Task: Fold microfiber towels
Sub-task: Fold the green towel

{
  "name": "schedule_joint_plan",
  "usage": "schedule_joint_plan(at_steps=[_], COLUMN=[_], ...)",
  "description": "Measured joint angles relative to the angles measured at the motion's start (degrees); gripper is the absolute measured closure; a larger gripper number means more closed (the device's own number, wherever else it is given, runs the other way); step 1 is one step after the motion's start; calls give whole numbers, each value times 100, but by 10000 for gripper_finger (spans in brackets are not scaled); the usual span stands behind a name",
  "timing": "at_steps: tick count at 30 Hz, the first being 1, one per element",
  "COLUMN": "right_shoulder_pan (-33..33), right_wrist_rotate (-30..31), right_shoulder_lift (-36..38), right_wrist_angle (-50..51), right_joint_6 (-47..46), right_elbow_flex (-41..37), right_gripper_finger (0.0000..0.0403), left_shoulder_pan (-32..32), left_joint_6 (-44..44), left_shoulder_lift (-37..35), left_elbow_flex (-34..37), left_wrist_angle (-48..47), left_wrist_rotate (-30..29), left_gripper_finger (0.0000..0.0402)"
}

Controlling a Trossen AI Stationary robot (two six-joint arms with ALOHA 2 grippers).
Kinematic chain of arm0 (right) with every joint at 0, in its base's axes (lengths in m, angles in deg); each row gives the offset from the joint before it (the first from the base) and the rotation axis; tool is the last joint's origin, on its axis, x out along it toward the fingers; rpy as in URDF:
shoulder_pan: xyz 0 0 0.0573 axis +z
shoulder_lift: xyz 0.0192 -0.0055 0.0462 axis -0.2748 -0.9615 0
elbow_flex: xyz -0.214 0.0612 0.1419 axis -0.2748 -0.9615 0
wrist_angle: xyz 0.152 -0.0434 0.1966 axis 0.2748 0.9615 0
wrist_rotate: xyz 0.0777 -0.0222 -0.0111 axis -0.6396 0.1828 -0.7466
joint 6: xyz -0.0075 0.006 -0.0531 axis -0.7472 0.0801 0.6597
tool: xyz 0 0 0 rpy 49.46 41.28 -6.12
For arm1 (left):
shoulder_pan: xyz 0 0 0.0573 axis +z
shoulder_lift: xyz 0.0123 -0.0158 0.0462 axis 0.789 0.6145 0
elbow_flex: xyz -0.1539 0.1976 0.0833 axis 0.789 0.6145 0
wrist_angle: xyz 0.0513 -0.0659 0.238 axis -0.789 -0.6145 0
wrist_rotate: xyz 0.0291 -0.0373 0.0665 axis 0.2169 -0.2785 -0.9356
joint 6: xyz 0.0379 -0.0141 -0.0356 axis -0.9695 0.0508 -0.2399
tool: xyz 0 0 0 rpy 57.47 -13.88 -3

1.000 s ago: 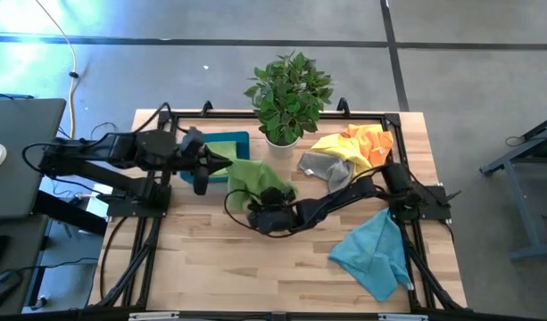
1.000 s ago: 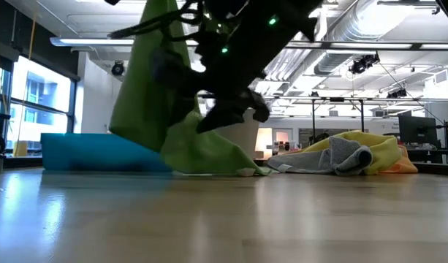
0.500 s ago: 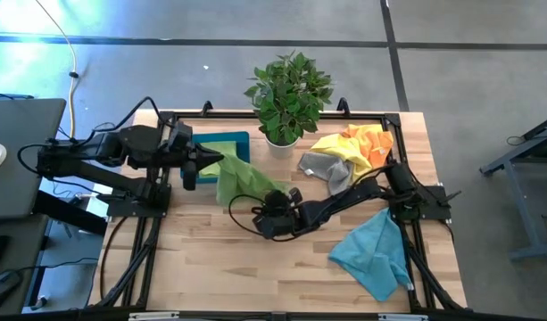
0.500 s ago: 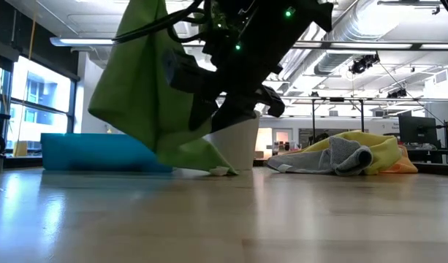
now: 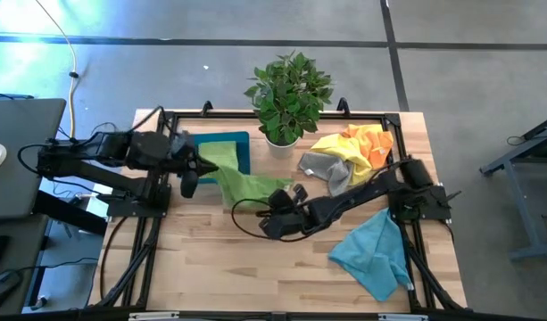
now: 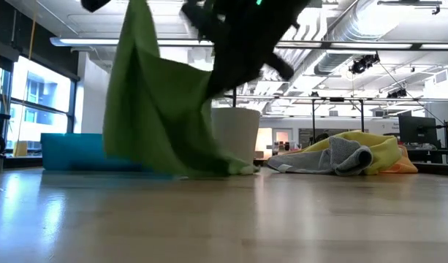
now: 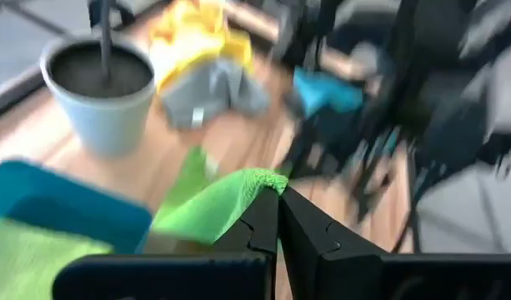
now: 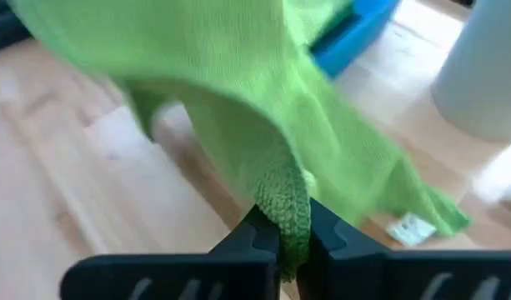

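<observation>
A lime green microfiber towel (image 5: 246, 181) stretches between my two grippers over the table's middle. My left gripper (image 5: 203, 167) is shut on its left end, above the blue tray's near edge. My right gripper (image 5: 278, 198) is shut on its right part. In the low view the towel (image 6: 161, 109) hangs like a sheet, and its lower edge (image 6: 234, 169) rests on the table. A teal towel (image 5: 376, 254) lies flat at the near right. Yellow, orange and grey towels (image 5: 349, 152) lie heaped at the far right. My left gripper pinches a corner of the green towel (image 7: 268, 177) between its two fingertips (image 7: 259, 218), coming from the table's left and slanting down. The towel falls away below and to the right of it. My right gripper pinches a bunched fold of the towel's edge (image 8: 285, 202) between its two fingers (image 8: 257, 236), slanting down from the table's right. The fold is lifted; the cloth beyond it sags toward the table.
A potted plant in a white pot (image 5: 283, 135) stands at the far middle. The blue tray (image 5: 236, 143) beside it holds another green cloth (image 7: 30, 250). Bare wood lies along the near edge, left of the teal towel.
My right gripper has taken hold of the green towel near the table and risen with it, shifting toward the table's right. The towel, bunched and hanging from my left gripper before, is now drawn out sideways between both grippers, its lower edge still on the table.
</observation>
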Motion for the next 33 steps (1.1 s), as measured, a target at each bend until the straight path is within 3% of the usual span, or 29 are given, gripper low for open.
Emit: schedule_joint_plan(at_steps=[6, 13, 27, 33], right_shoulder_pan=[-2, 19, 33, -11], right_wrist_rotate=[-1060, -2006, -1856, -1440], right_shoulder_lift=[730, 1476, 1965, 1961], right_wrist_angle=[748, 989, 1161, 1687], right_joint_6=[387, 588, 1892, 2433], right_elbow_flex=[-1, -1, 1, 314], right_gripper_finger=[401, 402, 403, 403], left_shoulder_pan=[-157, -735, -1141, -1141], left_joint_6=[-131, -464, -983, -1521], left_shoulder_lift=[204, 435, 623, 971], left_elbow_flex=[0, 0, -2, -322], left_wrist_angle=[-877, -1187, -1771, -2453], left_wrist_rotate=[711, 844, -205, -1187], left_gripper_finger=[401, 401, 401, 401])
